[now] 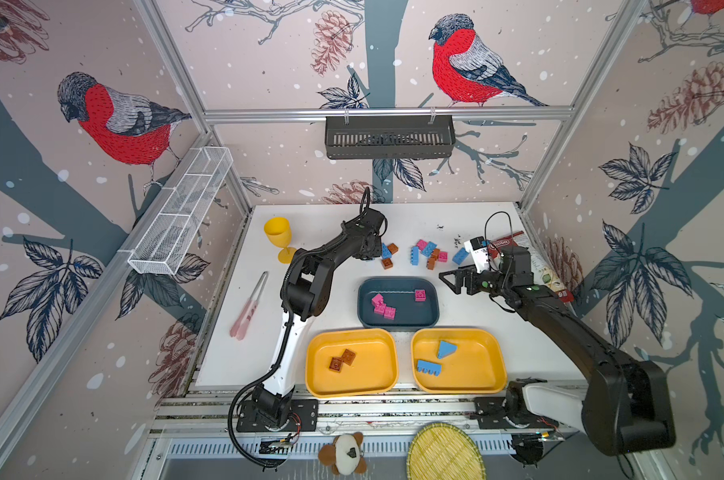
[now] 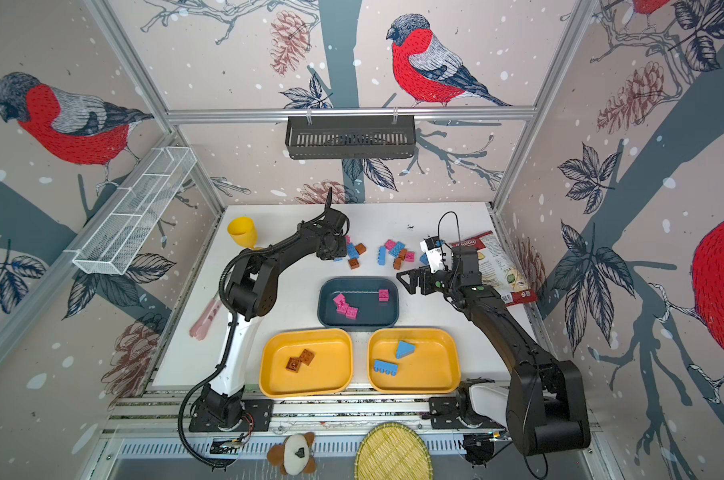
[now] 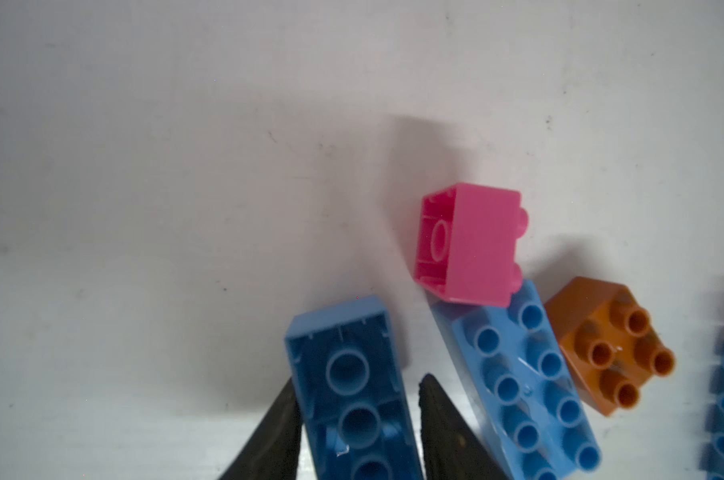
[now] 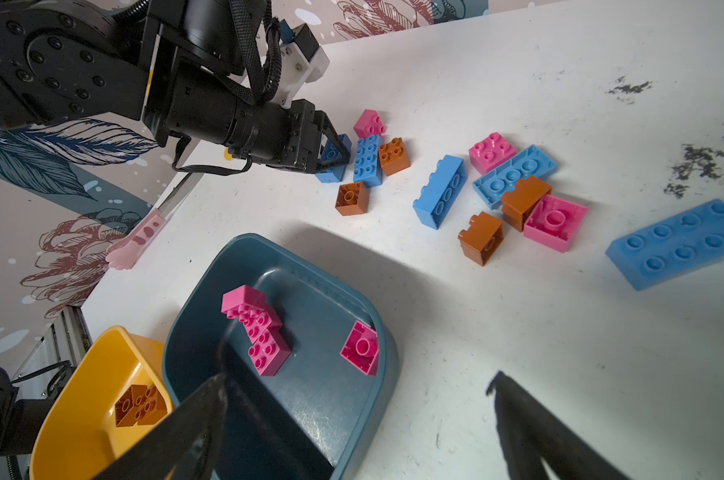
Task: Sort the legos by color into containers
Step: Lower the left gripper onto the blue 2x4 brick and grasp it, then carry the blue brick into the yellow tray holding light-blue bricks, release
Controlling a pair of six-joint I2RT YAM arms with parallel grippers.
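My left gripper [image 1: 374, 251] [image 3: 358, 380] is down at the left heap of loose legos, closing on a blue lego [image 3: 352, 395] that lies on the table with its hollow underside showing. A pink lego [image 3: 468, 245], a blue one and a brown one lie right beside it. My right gripper [image 1: 449, 282] [image 4: 360, 380] hangs open and empty over the right rim of the teal container [image 1: 397, 280], which holds several pink legos. One yellow container [image 1: 352, 332] holds two brown legos, the other yellow container [image 1: 455, 332] a blue wedge and a blue brick. More mixed legos [image 1: 428, 253] lie behind the teal container.
A yellow goblet [image 1: 278, 237] and pink tongs [image 1: 250, 307] are on the table's left side. A snack bag [image 1: 534, 266] lies at the right edge under the right arm. A black basket [image 1: 389, 137] and a white mesh basket [image 1: 181, 212] hang on the walls.
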